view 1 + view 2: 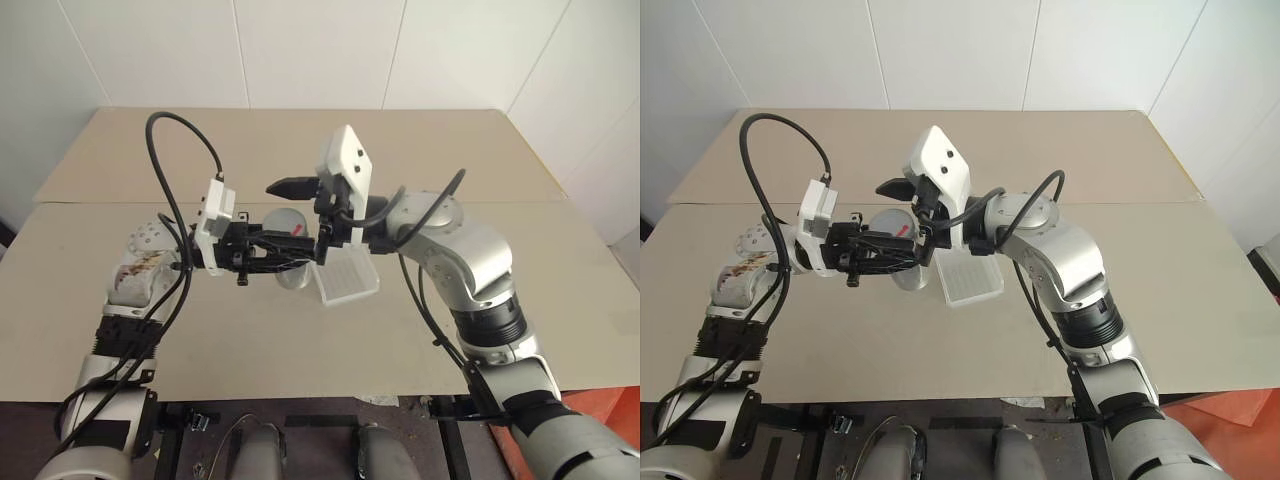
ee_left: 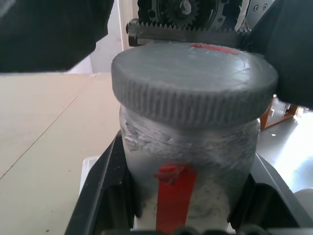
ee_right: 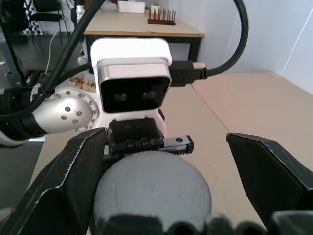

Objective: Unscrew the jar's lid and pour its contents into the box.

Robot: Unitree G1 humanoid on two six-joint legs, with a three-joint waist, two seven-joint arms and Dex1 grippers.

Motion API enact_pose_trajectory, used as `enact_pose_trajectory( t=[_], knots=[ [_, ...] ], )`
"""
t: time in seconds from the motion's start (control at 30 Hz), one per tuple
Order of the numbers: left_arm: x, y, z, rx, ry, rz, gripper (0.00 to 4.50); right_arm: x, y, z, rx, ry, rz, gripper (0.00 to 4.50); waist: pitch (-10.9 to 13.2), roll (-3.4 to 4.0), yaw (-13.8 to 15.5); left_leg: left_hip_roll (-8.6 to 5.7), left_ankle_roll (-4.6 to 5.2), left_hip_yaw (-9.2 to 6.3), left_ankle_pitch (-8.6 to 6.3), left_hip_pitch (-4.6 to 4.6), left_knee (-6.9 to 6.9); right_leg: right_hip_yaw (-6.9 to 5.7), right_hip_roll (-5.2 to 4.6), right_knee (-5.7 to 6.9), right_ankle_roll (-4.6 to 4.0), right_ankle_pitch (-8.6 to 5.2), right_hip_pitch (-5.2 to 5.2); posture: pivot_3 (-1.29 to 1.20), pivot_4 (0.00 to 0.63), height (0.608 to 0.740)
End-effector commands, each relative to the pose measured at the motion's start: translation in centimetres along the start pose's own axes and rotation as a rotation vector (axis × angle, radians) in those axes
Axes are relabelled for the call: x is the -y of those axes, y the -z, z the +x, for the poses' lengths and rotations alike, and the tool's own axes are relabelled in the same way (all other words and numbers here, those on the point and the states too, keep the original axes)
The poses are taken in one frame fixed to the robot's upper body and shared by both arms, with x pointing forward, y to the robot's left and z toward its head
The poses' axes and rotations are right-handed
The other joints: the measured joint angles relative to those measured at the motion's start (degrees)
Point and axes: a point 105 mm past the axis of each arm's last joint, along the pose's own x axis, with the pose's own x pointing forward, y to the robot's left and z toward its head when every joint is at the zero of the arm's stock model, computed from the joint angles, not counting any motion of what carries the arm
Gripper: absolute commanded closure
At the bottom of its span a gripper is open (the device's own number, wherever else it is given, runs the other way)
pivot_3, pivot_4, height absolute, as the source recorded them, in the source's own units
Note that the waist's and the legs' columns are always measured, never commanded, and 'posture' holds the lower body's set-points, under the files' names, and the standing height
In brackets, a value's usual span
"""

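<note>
Setting: beige table (image 1: pixel 200 330) against pale wall panels; both of your arms meet above its middle.
Left gripper (image 1: pixel 283 250): pressed shut on the jar (image 2: pixel 190 161), fingers clamping its body below the cap; it points level toward your right arm and holds the jar clear of the table.
Right gripper (image 3: pixel 161 181): spread wide, one finger on each side of the lid (image 3: pixel 152 191), not visibly touching it; you look straight onto the lid's flat top through that wrist camera.
Jar, place: held in the air between the two grippers, lid end facing the right one, just beside and above the box (image 1: pixel 345 282).
Jar, look: small clear cylinder, cloudy wall, red label strip on its side.
Lid, look: round grey cap with a ribbed rim and a small red mark on top, screwed on.
Contents: you cannot make them out through the cloudy wall.
Box: shallow translucent white tray lying on the table, partly behind the right gripper.
Handling: the jar looks light and stiff, its smooth wall likely to slip under twist, so keep the left clamp firm. Take the lid by its ribbed rim, fingers on opposite sides, square to the cap.
Step, as judged: lid not yet gripped; closing on it comes before any turning.
</note>
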Motion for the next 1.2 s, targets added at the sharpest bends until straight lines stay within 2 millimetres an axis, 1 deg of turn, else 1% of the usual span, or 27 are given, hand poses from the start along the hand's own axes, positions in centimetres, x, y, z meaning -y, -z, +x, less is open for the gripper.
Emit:
enact_pose_trajectory(
  t=[0.03,0.23,0.63,0.83,0.93,1.03,1.13,1.2],
  knots=[
    [0.3,-1.3,0.0,0.014,0.019,0.048,2.57,-0.2,-1.4,0.1,0.041,-0.014,-0.053,0.03,0.0,0.0,0.0,0.0,0.0,0.0,0.0,0.0,0.0,0.0,0.0,0.0,0.0,0.0,0.0,0.0,0.15,0.74],
    [0.6,-1.5,-0.3,0.015,0.024,0.048,2.57,0.4,-1.3,-0.5,0.042,-0.001,-0.051,0.03,0.0,0.0,-0.04,0.0,0.0,0.0,0.0,0.0,0.0,0.0,0.0,0.0,0.0,0.0,0.0,0.0,0.15,0.74],
    [1.9,-1.8,-2.1,-0.025,0.019,0.042,2.57,2.9,0.2,-3.8,-0.029,0.071,-0.065,0.03,0.0,0.0,-0.08,0.01,0.0,0.0,0.0,0.01,0.0,0.0,0.0,0.0,0.0,0.0,0.0,0.0,0.15,0.74],
    [2.1,-1.9,-2.8,-0.038,-0.007,0.041,2.57,3.2,0.3,-5.1,-0.033,0.09,-0.066,0.03,0.0,0.0,0.13,0.01,0.0,0.0,0.0,0.0,-0.01,-0.01,-0.01,-0.01,0.0,0.0,-0.01,0.0,0.15,0.74],
    [1.8,-2.1,-2.8,-0.036,-0.021,0.047,2.57,3.2,0.3,-5.4,-0.036,0.091,-0.07,0.03,0.0,0.0,-0.13,0.01,0.0,0.02,0.0,0.01,-0.01,0.01,0.0,-0.01,0.0,0.0,0.0,0.0,0.15,0.74],
    [1.4,-2.2,-2.8,-0.027,-0.035,0.045,2.57,2.9,-0.1,-5.7,-0.032,0.083,-0.079,0.03,0.0,0.0,-0.06,0.02,0.0,0.01,0.0,0.01,-0.02,0.01,0.01,-0.02,0.0,0.0,0.0,0.0,0.15,0.74],
    [0.8,-1.6,-2.5,-0.028,-0.05,0.04,2.57,2.3,-1.6,-5.6,0.019,0.058,-0.078,0.03,0.0,0.0,0.04,0.01,0.0,0.01,0.0,0.01,-0.01,0.0,0.0,-0.02,0.0,0.0,0.01,0.0,0.15,0.74],
    [0.5,-1.3,-2.1,-0.026,-0.054,0.035,2.57,1.9,-2.1,-5.4,0.035,0.048,-0.085,0.03,0.0,0.0,0.07,0.01,0.0,0.01,0.0,0.01,0.0,0.0,0.0,-0.02,0.0,0.0,0.02,0.0,0.15,0.74]
  ],
)
